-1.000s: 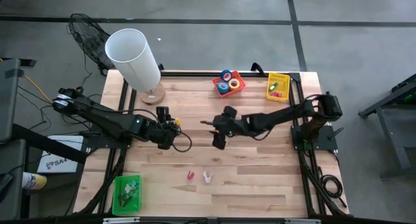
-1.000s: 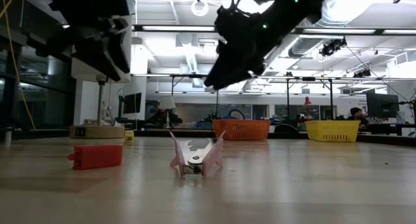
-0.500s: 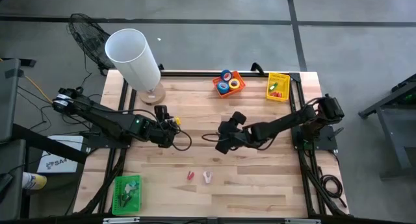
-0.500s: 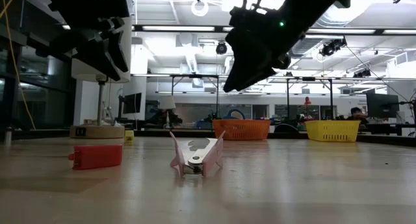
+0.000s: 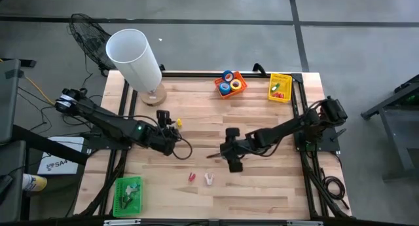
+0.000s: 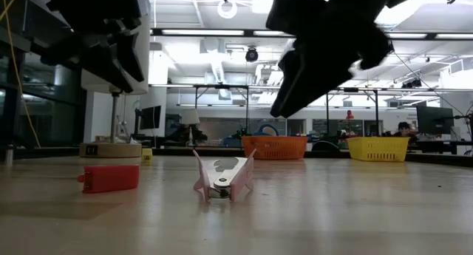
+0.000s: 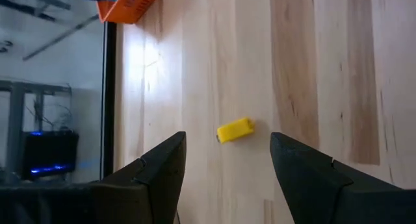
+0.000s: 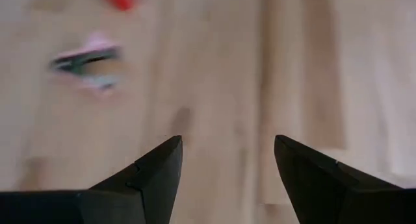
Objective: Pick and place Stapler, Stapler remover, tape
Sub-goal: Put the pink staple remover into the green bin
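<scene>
A small red stapler [image 5: 191, 177] and a pink staple remover [image 5: 209, 179] lie on the wooden table near its front edge. Both also show in the low view, the stapler [image 6: 111, 177] left of the remover [image 6: 223, 178]. My right gripper [image 5: 235, 166] hangs open above the table, just right of and beyond the remover [image 8: 88, 62], touching nothing. My left gripper [image 5: 171, 129] hovers open at the table's left-middle, its fingers either side of a small yellow item [image 7: 234, 130] ahead on the table. Blue and yellow tape rolls [image 5: 229, 83] sit in an orange tray.
The orange tray [image 5: 239, 77] and a yellow basket [image 5: 279, 87] stand at the far edge. A white cylinder on a round base [image 5: 135, 57] rises at the far left. A green basket [image 5: 127, 193] sits at the near left corner. Bare wood lies between the two arms.
My right gripper has swung from the table's middle toward the near edge and sunk a little, rolling as it went. It now stands closer to the staple remover and is still open. Nothing on the table has moved.
</scene>
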You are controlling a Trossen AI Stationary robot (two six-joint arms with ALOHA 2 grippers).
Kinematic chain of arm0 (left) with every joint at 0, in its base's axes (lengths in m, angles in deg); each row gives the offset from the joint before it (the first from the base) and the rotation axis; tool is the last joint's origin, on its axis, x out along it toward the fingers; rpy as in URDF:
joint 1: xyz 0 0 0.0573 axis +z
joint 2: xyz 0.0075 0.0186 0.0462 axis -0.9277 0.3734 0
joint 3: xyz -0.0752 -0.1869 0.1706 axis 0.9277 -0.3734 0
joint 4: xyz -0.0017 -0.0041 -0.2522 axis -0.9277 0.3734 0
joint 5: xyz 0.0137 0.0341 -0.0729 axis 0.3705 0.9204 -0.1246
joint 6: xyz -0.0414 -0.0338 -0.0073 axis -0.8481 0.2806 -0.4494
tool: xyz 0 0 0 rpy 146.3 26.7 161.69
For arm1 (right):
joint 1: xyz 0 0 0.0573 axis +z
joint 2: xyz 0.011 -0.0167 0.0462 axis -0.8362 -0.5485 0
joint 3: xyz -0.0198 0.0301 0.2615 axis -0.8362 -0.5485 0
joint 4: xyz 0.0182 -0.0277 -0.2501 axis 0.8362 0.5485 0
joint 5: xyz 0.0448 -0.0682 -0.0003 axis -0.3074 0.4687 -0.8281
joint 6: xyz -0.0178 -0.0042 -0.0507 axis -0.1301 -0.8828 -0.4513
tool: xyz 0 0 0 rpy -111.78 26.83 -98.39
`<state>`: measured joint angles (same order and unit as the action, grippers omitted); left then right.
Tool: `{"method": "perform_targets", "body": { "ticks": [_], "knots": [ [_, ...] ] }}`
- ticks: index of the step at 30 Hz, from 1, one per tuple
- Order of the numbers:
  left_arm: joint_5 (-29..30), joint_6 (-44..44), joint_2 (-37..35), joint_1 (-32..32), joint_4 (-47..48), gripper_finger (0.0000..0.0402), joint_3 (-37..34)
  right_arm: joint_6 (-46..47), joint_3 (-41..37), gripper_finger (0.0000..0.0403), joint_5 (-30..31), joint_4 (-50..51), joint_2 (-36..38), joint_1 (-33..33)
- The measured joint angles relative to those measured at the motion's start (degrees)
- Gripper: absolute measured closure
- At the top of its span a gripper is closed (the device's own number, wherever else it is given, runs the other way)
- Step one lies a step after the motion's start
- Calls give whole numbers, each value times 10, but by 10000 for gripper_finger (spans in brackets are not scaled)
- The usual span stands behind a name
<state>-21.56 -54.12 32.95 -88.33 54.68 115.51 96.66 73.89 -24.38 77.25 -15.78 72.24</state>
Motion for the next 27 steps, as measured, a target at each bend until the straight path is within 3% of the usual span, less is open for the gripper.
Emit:
{"method": "perform_targets", "body": {
  "ticks": [6, 15, 27],
  "knots": [
    [10, 10, 1, -9, 3, 184, 0, -43, 0, 167, -64, -33, -15, 27],
    [-59, 11, 1, -12, 14, 184, 0, -91, 0, 167, -62, -147, -83, 63],
    [-35, 5, 1, -50, 9, 184, 0, -120, 0, 167, -62, -223, -107, 82]
  ]
}}
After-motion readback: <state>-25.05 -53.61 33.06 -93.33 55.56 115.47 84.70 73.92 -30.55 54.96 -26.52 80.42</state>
